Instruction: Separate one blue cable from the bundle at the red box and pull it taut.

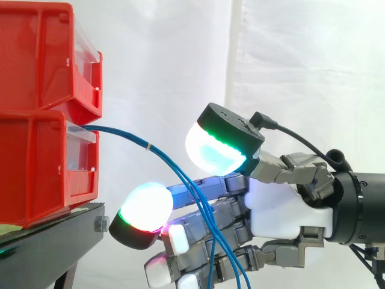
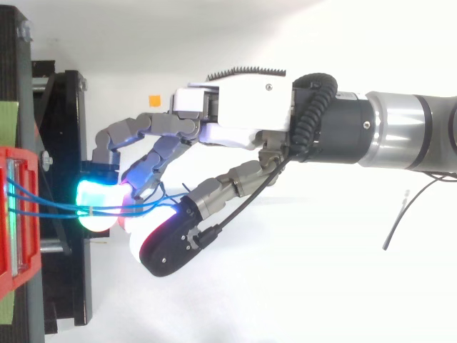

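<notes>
Robot hand: We see the robot hand (image 1: 277,205) reaching in from the right side of the frame toward the boxes. It looks open to us, with the fingers loosely bent and nothing pinched.
Thumb: The thumb (image 1: 213,153) is lifted high in the middle of the frame, well apart from the glowing fingertips (image 1: 144,211) below it. We think the gap is kept wide so that a cable can slip in.
Blue cables: The blue cables (image 1: 174,168) come out at the left between the two boxes. They slope down to the lower middle and run across the bent fingers. They sag, so none is tight.
Band: A small band (image 1: 148,146) holds the cables together near the boxes. Below it they fan out, and we think that is why the hand works there.
Red boxes: The lower red box (image 1: 36,174) sits on the black stand (image 1: 54,241) at the left. The upper red box (image 1: 42,54) sits on top of it.
From above: The cables (image 2: 57,207) run from the left edge to the fingertips.
Step now: We think the hand is held still and open at the bunch to get one cable alone.
Next move: We think the thumb must close on just one cable, and then the hand pulls away to the right.
Risk: Two cables lie close together, so both could get caught.
</notes>
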Available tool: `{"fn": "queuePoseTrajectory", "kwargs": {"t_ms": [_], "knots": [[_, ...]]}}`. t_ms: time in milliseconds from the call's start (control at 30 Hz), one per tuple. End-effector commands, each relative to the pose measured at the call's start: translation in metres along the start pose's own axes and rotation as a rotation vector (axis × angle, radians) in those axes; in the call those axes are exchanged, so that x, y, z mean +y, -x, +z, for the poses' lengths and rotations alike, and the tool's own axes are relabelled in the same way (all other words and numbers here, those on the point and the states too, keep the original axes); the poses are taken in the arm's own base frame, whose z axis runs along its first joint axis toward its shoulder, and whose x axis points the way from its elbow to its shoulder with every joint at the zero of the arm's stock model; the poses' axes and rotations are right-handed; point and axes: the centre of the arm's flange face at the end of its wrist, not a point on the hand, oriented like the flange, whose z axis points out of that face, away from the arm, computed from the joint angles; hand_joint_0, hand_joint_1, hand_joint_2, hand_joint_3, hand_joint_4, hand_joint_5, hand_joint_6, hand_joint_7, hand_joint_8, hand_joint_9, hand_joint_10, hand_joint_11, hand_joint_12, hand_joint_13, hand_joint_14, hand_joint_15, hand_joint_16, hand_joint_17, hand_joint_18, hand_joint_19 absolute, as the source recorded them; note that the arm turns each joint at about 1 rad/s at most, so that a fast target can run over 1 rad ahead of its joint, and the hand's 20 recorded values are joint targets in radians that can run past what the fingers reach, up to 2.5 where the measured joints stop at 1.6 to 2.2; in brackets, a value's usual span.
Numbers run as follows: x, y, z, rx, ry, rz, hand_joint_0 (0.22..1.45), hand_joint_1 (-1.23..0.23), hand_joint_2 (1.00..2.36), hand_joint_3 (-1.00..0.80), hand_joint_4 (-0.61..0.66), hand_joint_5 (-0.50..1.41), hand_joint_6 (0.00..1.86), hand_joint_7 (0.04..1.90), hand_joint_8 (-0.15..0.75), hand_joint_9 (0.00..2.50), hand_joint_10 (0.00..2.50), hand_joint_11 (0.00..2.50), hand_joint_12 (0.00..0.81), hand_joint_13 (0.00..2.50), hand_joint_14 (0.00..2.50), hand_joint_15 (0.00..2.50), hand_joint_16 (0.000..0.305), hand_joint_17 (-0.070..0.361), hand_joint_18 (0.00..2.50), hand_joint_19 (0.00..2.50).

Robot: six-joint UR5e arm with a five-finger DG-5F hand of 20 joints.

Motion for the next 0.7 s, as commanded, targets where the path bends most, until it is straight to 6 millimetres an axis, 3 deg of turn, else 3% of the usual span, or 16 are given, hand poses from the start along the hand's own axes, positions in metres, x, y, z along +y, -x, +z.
{"fn": "queuePoseTrajectory", "kwargs": {"t_ms": [0, 400, 667], "knots": [[0.0001, -0.0007, 0.0008, 0.001, 0.002, 0.000, 0.60, -0.69, 1.01, -0.41, 0.16, -0.14, 0.50, 1.15, 0.293, 0.85, 0.02, 0.83, 0.373, 0.73, 0.02, 0.48, 0.045, 0.101, 0.62, 0.63], [0.0061, -0.0020, 0.0044, 0.002, 0.025, 0.007, 0.59, -0.68, 1.00, -0.44, 0.15, -0.12, 0.50, 1.30, 0.300, 0.87, 0.02, 0.85, 0.376, 0.77, 0.02, 0.49, 0.045, 0.101, 0.65, 0.63], [0.0079, -0.0029, 0.0057, 0.000, 0.031, 0.008, 0.59, -0.65, 1.00, -0.44, 0.14, -0.13, 0.56, 1.24, 0.302, 0.90, 0.02, 0.86, 0.377, 0.79, 0.02, 0.51, 0.046, 0.104, 0.67, 0.64]]}}
